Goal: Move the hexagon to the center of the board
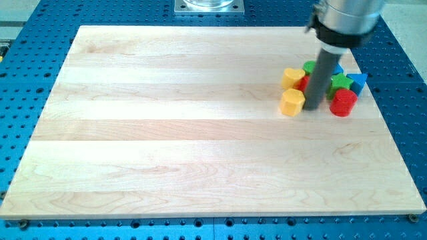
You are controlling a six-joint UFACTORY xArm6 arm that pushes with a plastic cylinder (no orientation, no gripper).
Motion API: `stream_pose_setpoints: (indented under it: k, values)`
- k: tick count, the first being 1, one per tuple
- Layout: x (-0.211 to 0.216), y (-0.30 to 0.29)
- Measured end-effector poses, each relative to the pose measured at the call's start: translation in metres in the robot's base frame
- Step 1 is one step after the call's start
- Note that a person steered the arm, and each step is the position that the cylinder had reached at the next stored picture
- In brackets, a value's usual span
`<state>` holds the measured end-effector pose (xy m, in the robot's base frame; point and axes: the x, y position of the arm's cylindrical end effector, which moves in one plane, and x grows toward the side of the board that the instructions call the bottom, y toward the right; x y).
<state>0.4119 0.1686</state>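
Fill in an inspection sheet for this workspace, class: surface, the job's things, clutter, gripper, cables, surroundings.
Surface: pale wooden board, blocks clustered only at the view's upper right.
Job's things: yellow hexagon, far right of the board's centre; my tip just to its right, contact unclear.
Clutter: second yellow block, red cylinder, green block, blue block; red, green and blue pieces partly hidden behind the rod.
Gripper: none, only a rod.
Cables: nothing seen.
Surroundings: blue perforated table, metal mount at the view's top.
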Motion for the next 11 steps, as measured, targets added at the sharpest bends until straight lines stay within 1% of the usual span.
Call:
stream_pose_setpoints:
  k: [2, 3, 4, 5, 7, 8, 9, 10, 11]
  values:
    - [-0.011, -0.040]
    - [0.014, -0.040]
    - [0.066, -0.047]
    - [0.083, -0.050]
    - [0.083, -0.122]
    - [0.039, -0.154]
    - [-0.005, -0.156]
    - [0.000, -0.152]
    - [0.057, -0.150]
